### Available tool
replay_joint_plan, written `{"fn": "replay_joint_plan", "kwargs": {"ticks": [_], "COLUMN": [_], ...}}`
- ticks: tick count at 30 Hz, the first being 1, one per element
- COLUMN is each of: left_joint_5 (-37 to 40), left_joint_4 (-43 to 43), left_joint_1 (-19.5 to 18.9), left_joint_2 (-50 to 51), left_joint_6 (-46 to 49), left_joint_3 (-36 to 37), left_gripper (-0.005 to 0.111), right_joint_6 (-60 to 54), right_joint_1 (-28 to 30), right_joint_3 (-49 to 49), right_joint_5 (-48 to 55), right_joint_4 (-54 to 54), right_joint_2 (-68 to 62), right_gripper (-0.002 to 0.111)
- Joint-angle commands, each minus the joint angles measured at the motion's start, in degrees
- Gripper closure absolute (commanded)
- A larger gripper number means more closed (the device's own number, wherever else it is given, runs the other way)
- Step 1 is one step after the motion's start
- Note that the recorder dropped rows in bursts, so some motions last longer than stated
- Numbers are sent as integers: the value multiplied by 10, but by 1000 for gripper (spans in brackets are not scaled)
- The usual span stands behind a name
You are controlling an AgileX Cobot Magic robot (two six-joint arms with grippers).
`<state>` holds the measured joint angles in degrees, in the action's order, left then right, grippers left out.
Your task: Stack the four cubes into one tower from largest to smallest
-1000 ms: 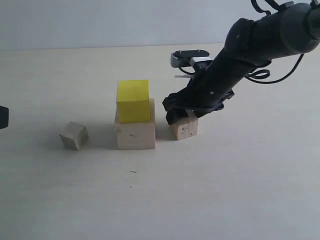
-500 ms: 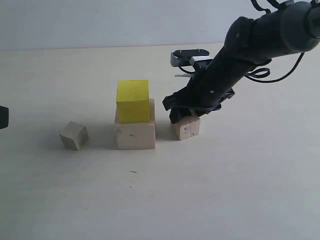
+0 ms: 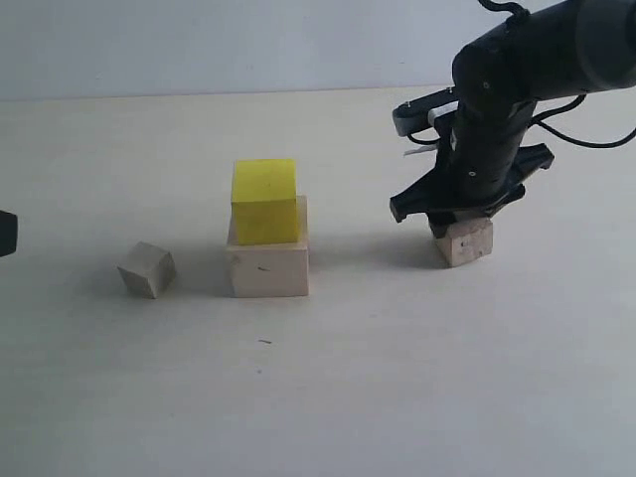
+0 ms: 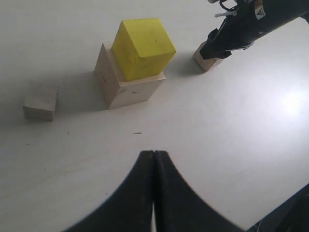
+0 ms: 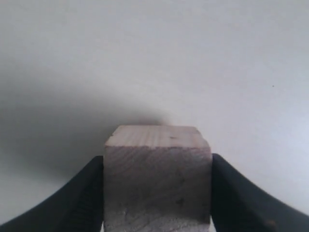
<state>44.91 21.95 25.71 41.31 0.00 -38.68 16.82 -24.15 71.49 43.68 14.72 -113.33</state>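
Grip explains the scene: the right gripper (image 3: 459, 224) has its black fingers (image 5: 82, 193) clamped on opposite faces of the smaller speckled tan wood cube (image 3: 465, 243), which we judge goes third. It sits at three o'clock of the stack, well apart; we cannot tell whether it touches the white table (image 3: 397, 378). Its grain is pale with dark flecks. The mid-size bright yellow cube (image 3: 264, 202) rests on the large pale wood cube (image 3: 268, 268). The smallest greyish-white cube (image 3: 147, 269) lies at nine o'clock. The left gripper (image 4: 153, 188) is pinched together, empty.
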Motion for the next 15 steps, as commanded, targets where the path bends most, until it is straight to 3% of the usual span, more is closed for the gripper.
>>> {"fn": "replay_joint_plan", "kwargs": {"ticks": [1, 6, 15], "left_joint_5": [-3, -3, -3], "left_joint_4": [-2, -2, -2], "left_joint_1": [-1, -1, -1], "left_joint_2": [0, 0, 0], "left_joint_6": [11, 13, 13], "left_joint_3": [1, 1, 1], "left_gripper": [107, 107, 107], "right_joint_6": [2, 1, 1], "right_joint_1": [1, 1, 1], "right_joint_3": [-2, -2, -2], "right_joint_5": [3, 10, 10], "right_joint_4": [3, -7, -10], "right_joint_2": [6, 6, 6], "right_gripper": [91, 47, 45]}}
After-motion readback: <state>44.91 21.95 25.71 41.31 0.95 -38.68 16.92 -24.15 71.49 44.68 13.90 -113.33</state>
